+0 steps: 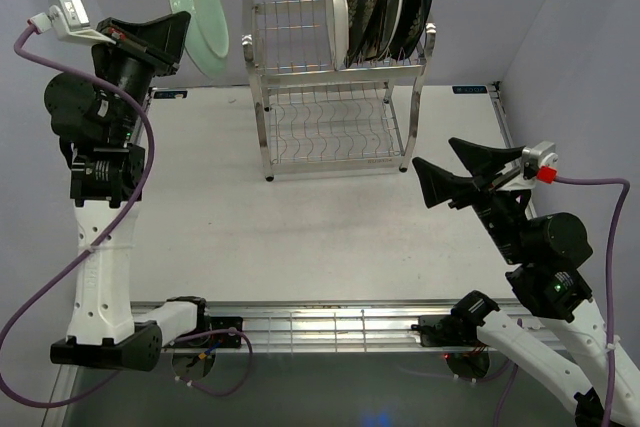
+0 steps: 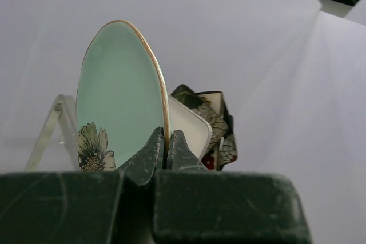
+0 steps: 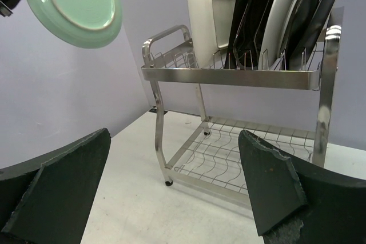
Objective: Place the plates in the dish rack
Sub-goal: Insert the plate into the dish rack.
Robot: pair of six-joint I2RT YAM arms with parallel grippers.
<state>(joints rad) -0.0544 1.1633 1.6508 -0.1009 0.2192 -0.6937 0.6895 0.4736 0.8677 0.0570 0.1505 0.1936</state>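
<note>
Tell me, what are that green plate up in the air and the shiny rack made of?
The green plate looks like glazed ceramic: smooth gloss, a thin golden rim, a painted flower. The rack looks like polished steel wire, mirror-bright; it could be chrome-plated, I cannot tell.

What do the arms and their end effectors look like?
Both arms have white lower links and black joints above. The left end effector and right end effector have dark wedge-shaped fingers. A purple cable runs to a white camera module on each wrist; the right one carries a red part.
</note>
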